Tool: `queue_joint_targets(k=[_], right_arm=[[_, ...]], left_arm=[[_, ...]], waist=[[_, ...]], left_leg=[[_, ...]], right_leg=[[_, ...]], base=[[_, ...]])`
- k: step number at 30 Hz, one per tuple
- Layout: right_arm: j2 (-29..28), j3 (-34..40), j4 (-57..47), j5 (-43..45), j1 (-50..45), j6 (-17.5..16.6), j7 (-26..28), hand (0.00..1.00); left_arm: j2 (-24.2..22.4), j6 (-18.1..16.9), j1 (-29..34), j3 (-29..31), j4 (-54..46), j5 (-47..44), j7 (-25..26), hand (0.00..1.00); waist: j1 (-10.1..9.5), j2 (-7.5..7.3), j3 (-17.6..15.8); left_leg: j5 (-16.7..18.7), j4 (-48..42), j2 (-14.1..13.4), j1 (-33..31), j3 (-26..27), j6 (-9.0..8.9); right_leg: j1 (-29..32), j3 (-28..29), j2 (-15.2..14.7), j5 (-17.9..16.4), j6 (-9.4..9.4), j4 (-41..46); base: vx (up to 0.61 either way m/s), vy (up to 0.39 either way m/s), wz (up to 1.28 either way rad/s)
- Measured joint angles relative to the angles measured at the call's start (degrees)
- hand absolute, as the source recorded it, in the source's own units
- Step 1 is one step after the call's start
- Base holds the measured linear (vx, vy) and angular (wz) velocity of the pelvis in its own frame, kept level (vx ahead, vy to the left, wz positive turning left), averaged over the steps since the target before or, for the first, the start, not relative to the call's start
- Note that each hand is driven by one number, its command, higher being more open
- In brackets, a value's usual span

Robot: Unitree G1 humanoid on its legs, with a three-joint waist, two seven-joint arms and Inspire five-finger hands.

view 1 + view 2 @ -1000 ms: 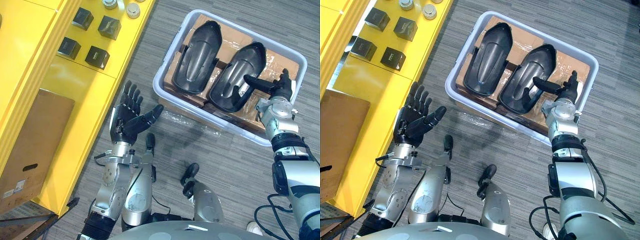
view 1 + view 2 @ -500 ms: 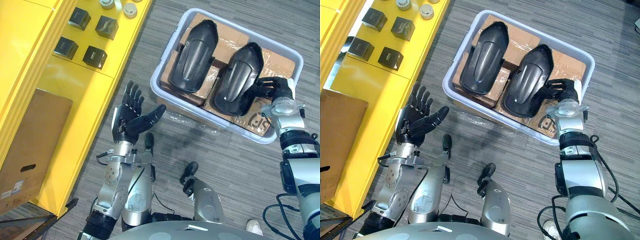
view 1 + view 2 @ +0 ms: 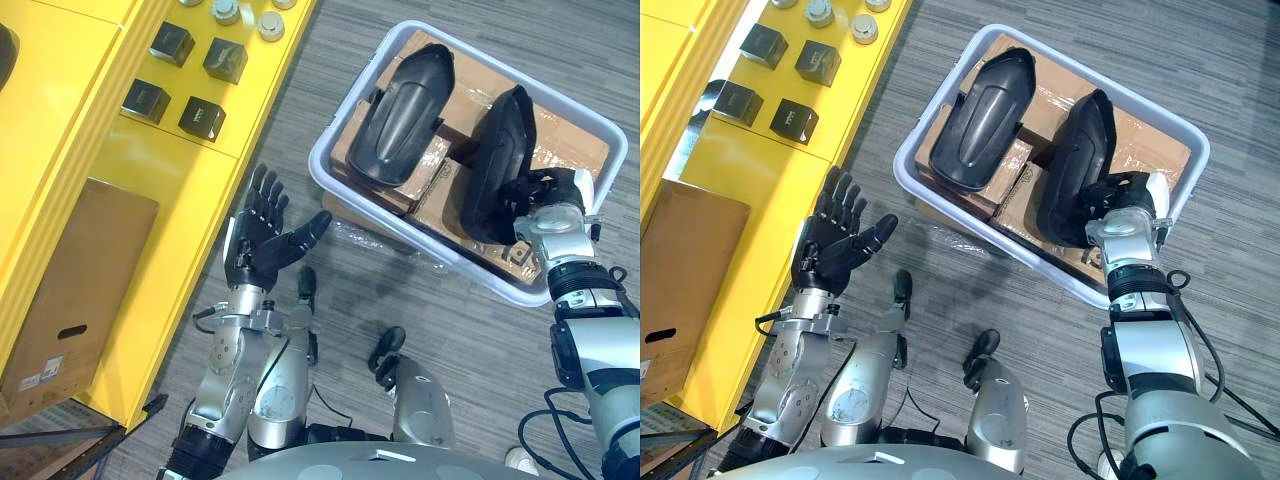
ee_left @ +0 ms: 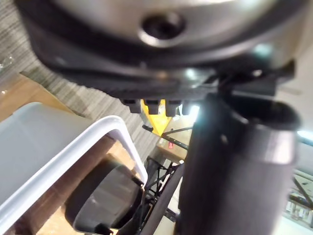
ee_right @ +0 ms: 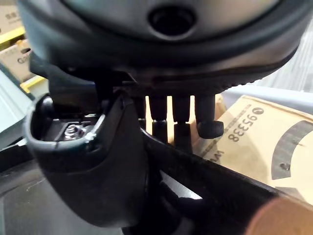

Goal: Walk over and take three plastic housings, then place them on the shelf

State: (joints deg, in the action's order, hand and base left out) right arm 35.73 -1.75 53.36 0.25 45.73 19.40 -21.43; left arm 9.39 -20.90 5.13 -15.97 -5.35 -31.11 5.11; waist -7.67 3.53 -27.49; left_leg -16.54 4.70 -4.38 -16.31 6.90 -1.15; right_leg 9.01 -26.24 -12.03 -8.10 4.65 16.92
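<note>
The left hand (image 3: 262, 240) hung open, empty, beside the shelf (image 3: 120, 150). The right hand (image 3: 550, 195) clasped one housing (image 3: 495, 160), tipped on edge in the tub (image 3: 316, 168); a second housing (image 3: 400, 118) lay beyond. Probably light, stiff, slick: grip the rim.

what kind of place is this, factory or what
Likely a factory or warehouse work area: a yellow shelf holding small black blocks, and a pale tote on a cardboard box, with black plastic housings on cardboard boxes.
</note>
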Motion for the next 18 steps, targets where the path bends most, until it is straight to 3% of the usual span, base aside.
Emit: queue_joint_targets(k=[6, 13, 18], right_arm=[[0.0, 3.4, -4.3, -4.5, -2.5, -0.4, -7.2, 0.00], [0.5, 4.4, -15.4, -10.4, -2.5, -8.1, -17.3, 0.00], [0.5, 5.3, -26.7, -13.8, -7.3, -12.8, -20.3, 0.00]], left_arm=[[0.0, -0.2, 0.4, 0.0, -2.6, 0.2, -1.6, 1.00], [0.6, 0.5, -4.8, -0.8, -4.4, 2.6, -2.5, 1.00], [0.8, 5.8, -7.0, -1.2, -8.2, 2.5, -5.4, 1.00]], waist=[[0.62, 0.16, -0.1], [3.50, 0.41, -0.2], [4.62, 0.38, -0.3]], left_leg=[[-0.1, 0.0, 0.1, -0.2, 0.8, 0.14], [0.0, 0.0, -0.3, 2.0, 2.5, 0.23], [0.7, 0.0, -0.2, 5.4, 2.8, 0.14]], right_leg=[[0.7, 0.8, -0.3, 0.3, 0.40, 0.1], [-0.3, 2.4, -0.1, 0.4, 0.61, 0.1], [-3.9, 2.5, 0.0, 0.5, 0.63, -0.5]], base=[[0.00, -0.026, -0.06], [0.00, -0.050, -0.11], [0.00, -0.044, -0.04]])
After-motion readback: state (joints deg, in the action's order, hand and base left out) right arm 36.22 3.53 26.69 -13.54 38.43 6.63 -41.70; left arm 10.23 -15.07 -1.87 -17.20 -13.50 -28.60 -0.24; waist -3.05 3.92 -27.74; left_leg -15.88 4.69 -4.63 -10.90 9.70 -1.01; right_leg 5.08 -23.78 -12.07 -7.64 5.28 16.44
